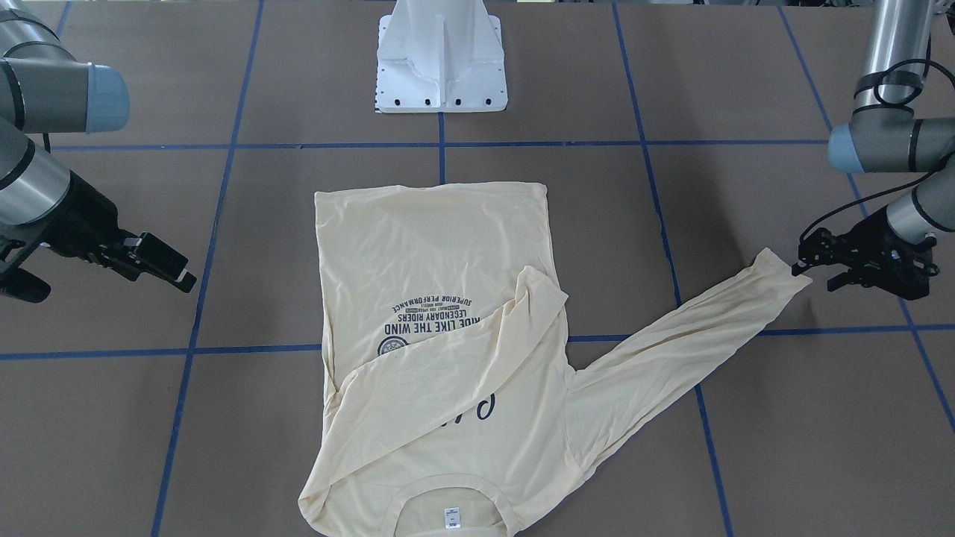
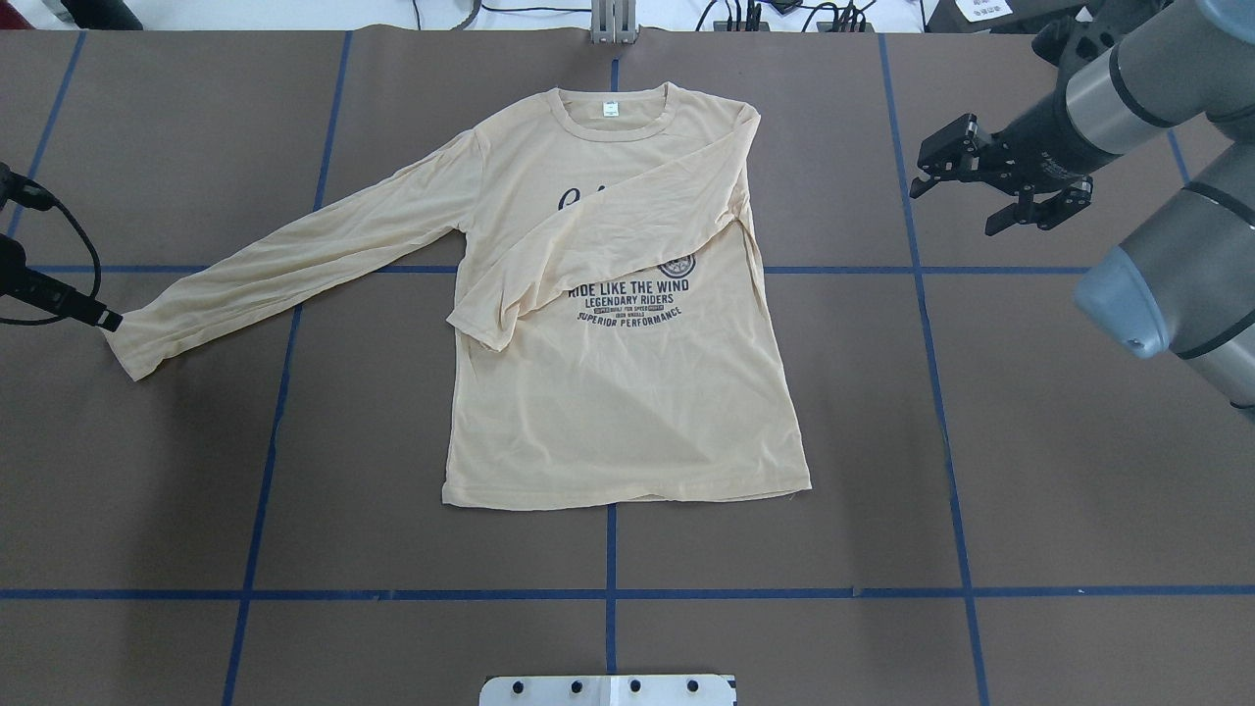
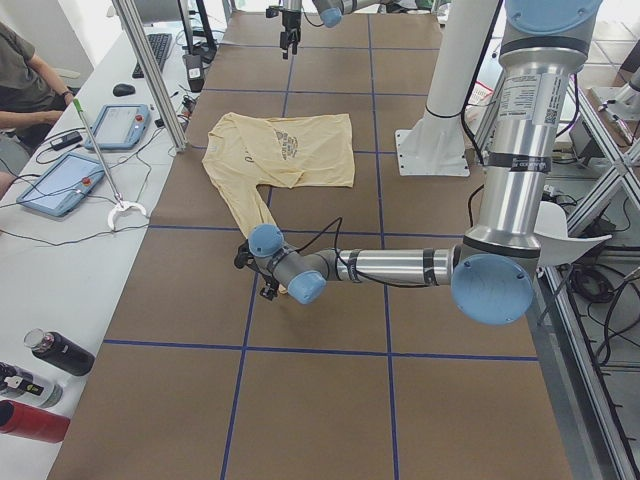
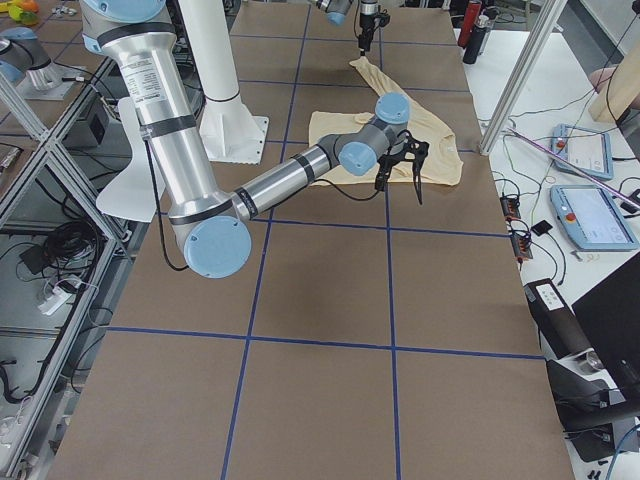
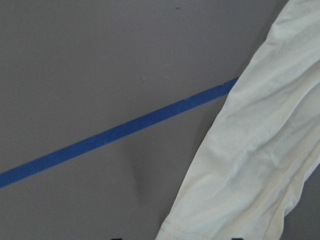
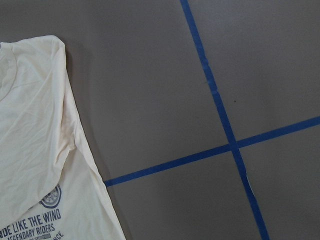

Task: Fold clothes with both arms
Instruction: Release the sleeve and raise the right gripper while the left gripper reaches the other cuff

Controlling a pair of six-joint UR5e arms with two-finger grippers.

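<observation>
Shirt (image 2: 627, 412) spread print-up on table (image 2: 1079, 441), centre of overhead view, collar toward top edge. One sleeve (image 2: 608, 245) already laid slantwise across chest. Other sleeve (image 2: 294, 245) stretched out toward left edge of that view, cuff (image 2: 132, 338) lying on table. Step in hand, by the look of it: folding this second sleeve in over the body.

Left claw (image 1: 813, 270) right at cuff, on right side of front-facing view. Fingers apart, seemingly astride cuff end, nothing pinched yet. Right claw (image 2: 951, 208) in upper right of overhead view, spread wide, empty, hanging well clear of shirt's shoulder.

To do it well:
- Lower just enough to get one finger under both layers of cuff.
- Close squarely across hem, not on a single corner.
- Lift only high enough to clear table: thin cloth, likely to sag and drag.
- Carry cuff in an arc toward middle of overhead view, pivoting about shoulder seam.
- Keep sleeve lightly taut without tugging body out of place.
- Lay it down across chest over first sleeve, then let go low, to avoid a flop or curl.
- Bring right claw down to pin far shoulder against any creeping of body.
- Watch for first sleeve getting dragged along; pause and smooth if so.
</observation>
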